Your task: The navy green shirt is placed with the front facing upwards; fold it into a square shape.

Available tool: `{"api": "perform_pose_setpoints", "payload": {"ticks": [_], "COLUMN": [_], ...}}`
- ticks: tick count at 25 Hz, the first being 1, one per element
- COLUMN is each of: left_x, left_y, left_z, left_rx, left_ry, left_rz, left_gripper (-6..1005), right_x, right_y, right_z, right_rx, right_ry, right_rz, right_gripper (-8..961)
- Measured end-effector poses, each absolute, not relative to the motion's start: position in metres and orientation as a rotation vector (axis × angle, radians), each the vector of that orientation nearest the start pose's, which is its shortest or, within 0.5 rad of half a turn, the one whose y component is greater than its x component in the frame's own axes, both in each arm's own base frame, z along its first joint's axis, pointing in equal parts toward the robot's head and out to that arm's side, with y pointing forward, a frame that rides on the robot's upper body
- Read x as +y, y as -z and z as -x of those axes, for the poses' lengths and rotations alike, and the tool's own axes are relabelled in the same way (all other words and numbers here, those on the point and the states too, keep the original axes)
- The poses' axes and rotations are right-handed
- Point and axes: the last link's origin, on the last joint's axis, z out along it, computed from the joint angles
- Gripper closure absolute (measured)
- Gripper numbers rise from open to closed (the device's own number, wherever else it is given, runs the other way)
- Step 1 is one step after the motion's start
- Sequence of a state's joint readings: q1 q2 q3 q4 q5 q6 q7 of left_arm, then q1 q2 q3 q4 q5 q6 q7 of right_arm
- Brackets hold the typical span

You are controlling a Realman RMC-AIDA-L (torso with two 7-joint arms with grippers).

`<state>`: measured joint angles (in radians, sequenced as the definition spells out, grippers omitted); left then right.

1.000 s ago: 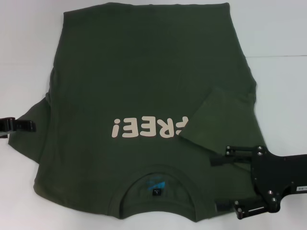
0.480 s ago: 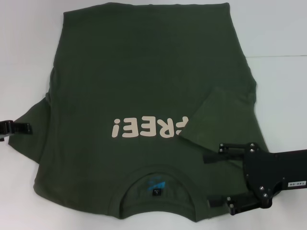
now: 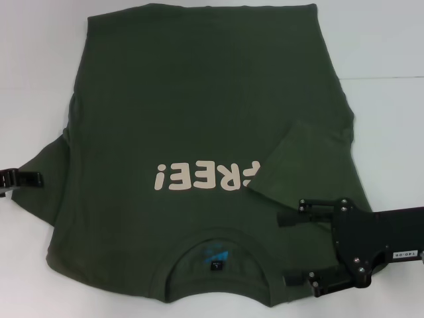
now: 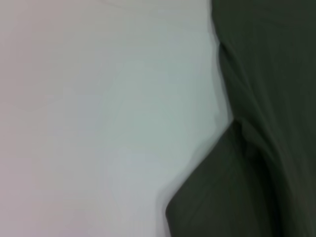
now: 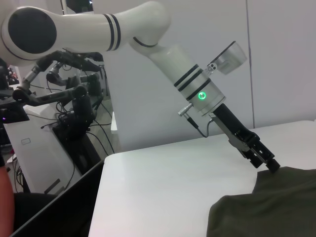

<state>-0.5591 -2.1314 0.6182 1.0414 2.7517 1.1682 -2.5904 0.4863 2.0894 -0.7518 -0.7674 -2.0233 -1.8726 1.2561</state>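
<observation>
Head view: the navy green shirt (image 3: 205,159) lies flat mid-desk, right sleeve folded inward. The right gripper (image 3: 297,248), claw spread, has crept inward over the shoulder. Right wrist view: the left gripper (image 5: 270,166) touches the opposite sleeve, claw state unclear, likely next fold.

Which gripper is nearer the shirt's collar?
Right. The right gripper hangs open over the shirt just beside the collar; the left gripper sits at the far sleeve's edge.

White table (image 3: 384,46), navy green shirt (image 3: 199,112) spread flat (lettering up)
</observation>
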Motion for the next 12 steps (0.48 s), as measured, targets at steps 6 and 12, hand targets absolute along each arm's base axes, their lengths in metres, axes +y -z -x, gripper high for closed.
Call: {"api": "perform_pose_setpoints", "payload": {"ticks": [6,12], "left_x": [0.3702,0.3696], "left_y": [-0.0677,-0.0647], "left_z": [0.3355,0.3362], "left_rx": [-1.597,-1.604], "left_ry": [0.047,0.045], "left_rz": [1.764,1.766], "left_gripper": [127,127], "right_x": [0.2868,0.2876], "right_y": [-0.0033,-0.0025], "right_z": [-0.2432,-0.2433], "right_rx": [0.288,0.288], "right_ry": [-0.795,-0.787], "right_rz": [3.008,3.008], "right_gripper": [37,38]}}
